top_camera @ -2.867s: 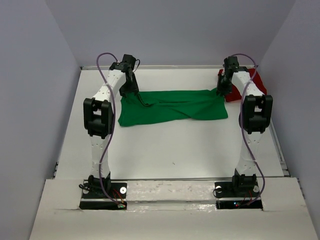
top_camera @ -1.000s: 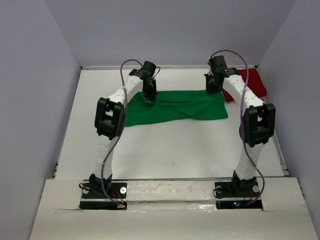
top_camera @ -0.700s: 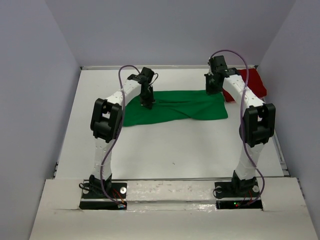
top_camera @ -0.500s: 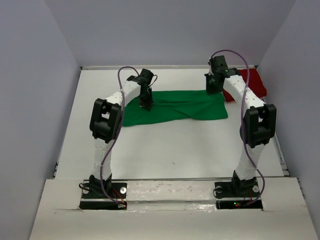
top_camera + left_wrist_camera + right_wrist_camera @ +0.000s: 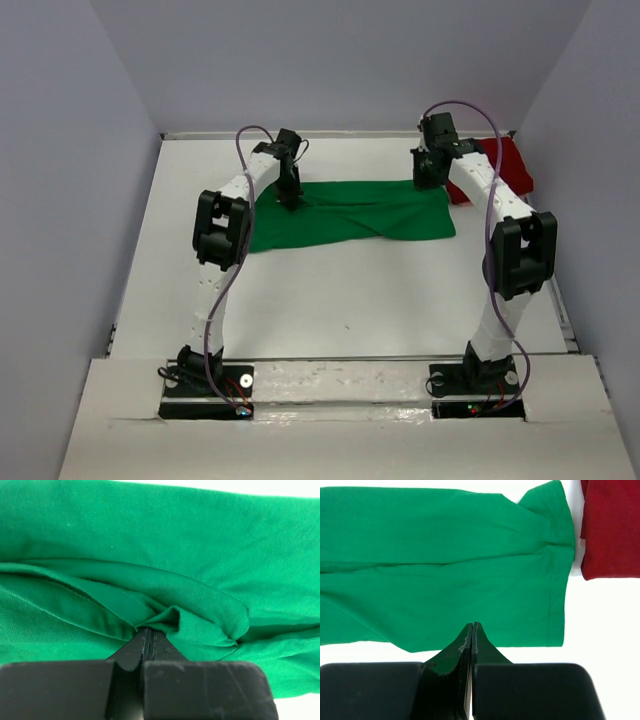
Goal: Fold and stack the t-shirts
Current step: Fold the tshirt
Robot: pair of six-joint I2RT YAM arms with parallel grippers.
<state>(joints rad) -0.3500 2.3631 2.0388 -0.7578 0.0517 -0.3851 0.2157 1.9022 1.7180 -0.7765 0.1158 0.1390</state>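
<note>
Where the white worktop [image 5: 340, 290] ran toward its far edge, the green t-shirt [image 5: 370, 215] lay spread flat, the dark red t-shirt [image 5: 512, 168] just beside its right end. The left end effector [image 5: 148, 632] was closed — a pucker of green cloth pinched at its tips; the right end effector [image 5: 471, 627] hung over the green cloth, jaws together, empty

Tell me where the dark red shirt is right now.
In the top view the dark red shirt lies at the far right of the table, just right of the green shirt, with a thin gap between them.
</note>
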